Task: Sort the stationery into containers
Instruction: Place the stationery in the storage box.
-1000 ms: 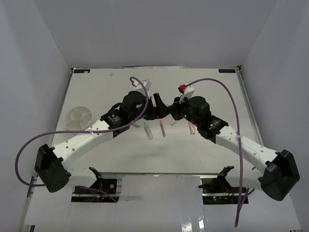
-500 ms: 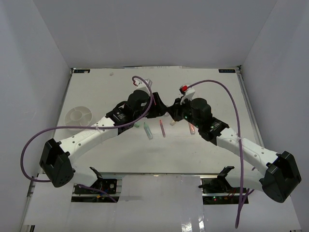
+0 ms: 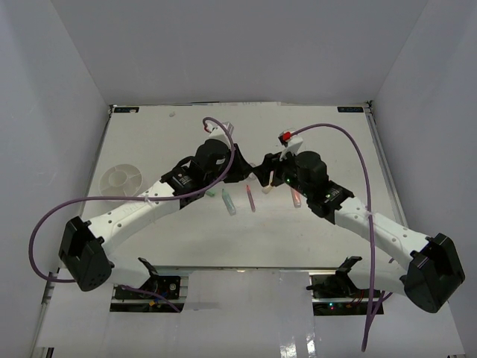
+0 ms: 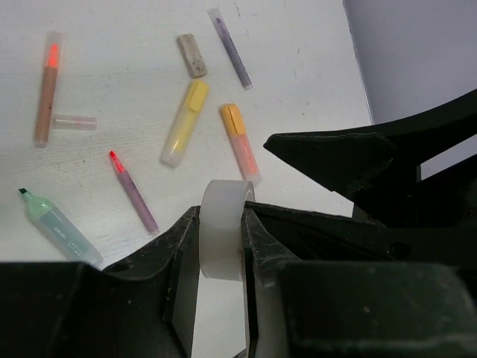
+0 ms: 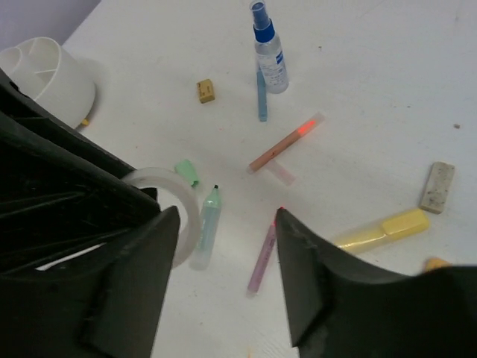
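Frosted translucent plastic tape ring (image 4: 221, 231); matt white table (image 4: 112, 45).

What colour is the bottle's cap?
The cap is blue, clearest in the right wrist view.

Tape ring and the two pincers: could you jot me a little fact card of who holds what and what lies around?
Tape ring: clear, on edge, pinched off the table
Left pincer: shut on the tape ring
Right pincer: open, gripping nothing, close beside the left one
Loose on table: yellow highlighter, orange highlighter, green highlighter, tan block, blue-capped spray bottle
Container: white divided dish, off on the left arm's side
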Tool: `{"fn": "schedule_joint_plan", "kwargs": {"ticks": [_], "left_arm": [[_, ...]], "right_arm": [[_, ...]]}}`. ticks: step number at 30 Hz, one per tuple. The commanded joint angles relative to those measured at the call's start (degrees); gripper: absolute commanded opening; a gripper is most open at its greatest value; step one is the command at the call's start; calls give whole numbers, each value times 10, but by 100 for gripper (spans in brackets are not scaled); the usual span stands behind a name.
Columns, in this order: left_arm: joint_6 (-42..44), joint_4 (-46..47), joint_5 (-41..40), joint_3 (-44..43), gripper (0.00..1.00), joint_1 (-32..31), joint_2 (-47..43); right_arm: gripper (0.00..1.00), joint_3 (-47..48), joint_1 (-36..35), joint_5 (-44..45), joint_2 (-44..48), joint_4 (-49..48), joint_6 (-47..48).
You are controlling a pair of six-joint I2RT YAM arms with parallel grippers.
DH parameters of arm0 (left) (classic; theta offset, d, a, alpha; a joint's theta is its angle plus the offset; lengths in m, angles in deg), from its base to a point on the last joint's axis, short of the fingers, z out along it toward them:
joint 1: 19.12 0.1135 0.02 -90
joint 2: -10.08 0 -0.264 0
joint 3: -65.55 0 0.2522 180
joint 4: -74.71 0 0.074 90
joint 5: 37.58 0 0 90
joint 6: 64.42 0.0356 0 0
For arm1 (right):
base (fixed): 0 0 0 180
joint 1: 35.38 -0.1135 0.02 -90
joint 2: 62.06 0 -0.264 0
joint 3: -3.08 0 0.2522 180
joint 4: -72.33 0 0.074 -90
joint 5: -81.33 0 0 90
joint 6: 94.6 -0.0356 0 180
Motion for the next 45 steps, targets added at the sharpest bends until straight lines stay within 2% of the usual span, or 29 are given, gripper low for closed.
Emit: {"fn": "schedule_joint_plan", "kwargs": {"ticks": [1, 8, 10, 12, 16, 21, 23, 24, 27, 29, 32, 33, 36, 40, 45], "left_arm": [[23, -8, -36, -5, 26, 2, -33], [76, -93, -116, 7, 24, 56, -95], [87, -129, -131, 10, 24, 104, -128], [101, -152, -131, 12, 24, 166, -161], [142, -217, -178, 5, 25, 237, -195], [214, -239, -217, 11, 26, 333, -203], [235, -230, -213, 21, 26, 388, -200], [253, -220, -203, 23, 26, 409, -193], [269, -211, -144, 20, 25, 490, -171], [267, -221, -101, -3, 20, 523, -132], [267, -232, -75, -29, 13, 557, -82], [265, -235, -73, -34, 7, 565, -73], [247, -233, -90, -30, 2, 587, -63], [214, -239, -126, 1, 7, 614, -90], [151, -282, -183, 33, 9, 631, -125]], "right_arm": [[67, -1, -9, -25, 17, -36, 8], [98, -8, -8, -13, 49, -12, 49], [90, -18, -9, -10, 63, -13, 56], [90, -24, -8, -9, 72, -13, 65], [90, -37, -8, -6, 79, -14, 87], [90, -59, -8, -22, 75, -20, 139], [90, -69, -8, -27, 74, -26, 144], [90, -71, -8, -58, 74, -29, 148], [90, -73, -8, -84, 72, -35, 151], [90, -80, -8, -94, 76, -41, 151], [90, -91, -8, -93, 93, -50, 155], [90, -96, -10, -87, 99, -51, 156], [90, -102, -11, -73, 115, -51, 159], [90, -109, -15, -53, 130, -51, 159], [90, -113, -29, -16, 141, -51, 159]]}}
